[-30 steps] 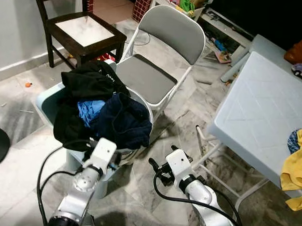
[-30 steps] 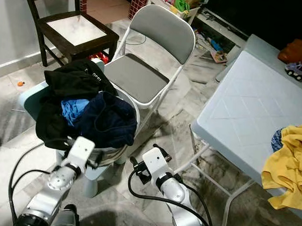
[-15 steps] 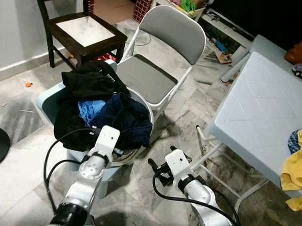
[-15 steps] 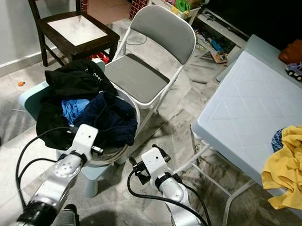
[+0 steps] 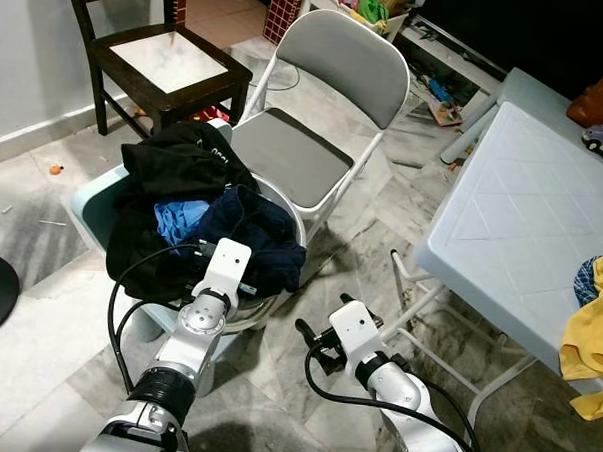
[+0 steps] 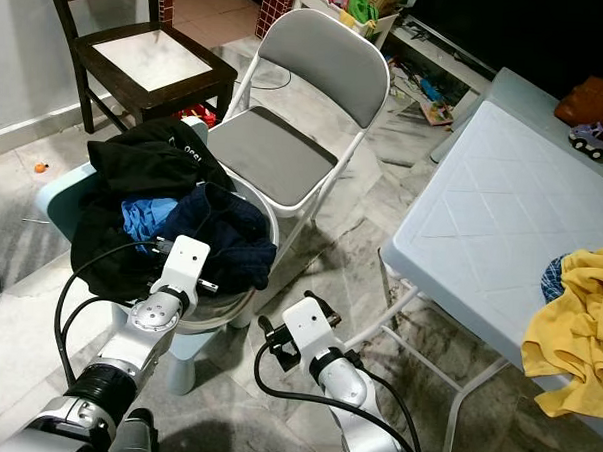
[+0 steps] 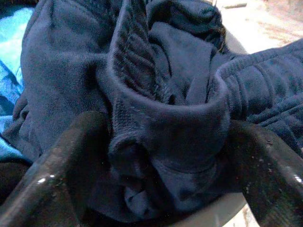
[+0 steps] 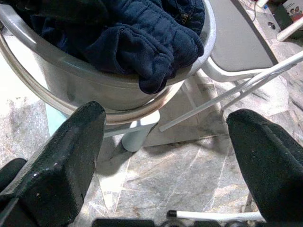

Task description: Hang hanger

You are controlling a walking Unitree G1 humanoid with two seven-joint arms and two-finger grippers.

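A round pale basket (image 5: 294, 218) heaped with clothes stands on a light blue stool (image 5: 85, 203). On top lie a black garment (image 5: 174, 165), a bright blue one (image 5: 179, 221) and a navy garment (image 5: 253, 239). My left gripper (image 7: 165, 156) is at the basket's near rim, open, its two fingers wide on either side of a thick fold of the navy garment (image 7: 156, 94). My right gripper (image 8: 161, 156) hangs high above the floor beside the basket (image 8: 118, 87), open and holding nothing. I can make out no hanger.
A grey folding chair (image 5: 316, 117) stands just behind the basket, a dark wooden chair (image 5: 159, 60) at the back left. A white table (image 5: 522, 216) fills the right, with a yellow cloth (image 5: 592, 329) at its near edge. Marble floor lies between.
My left arm has pushed forward and up to the basket, bringing its fingers around the navy garment. The right arm has barely moved.
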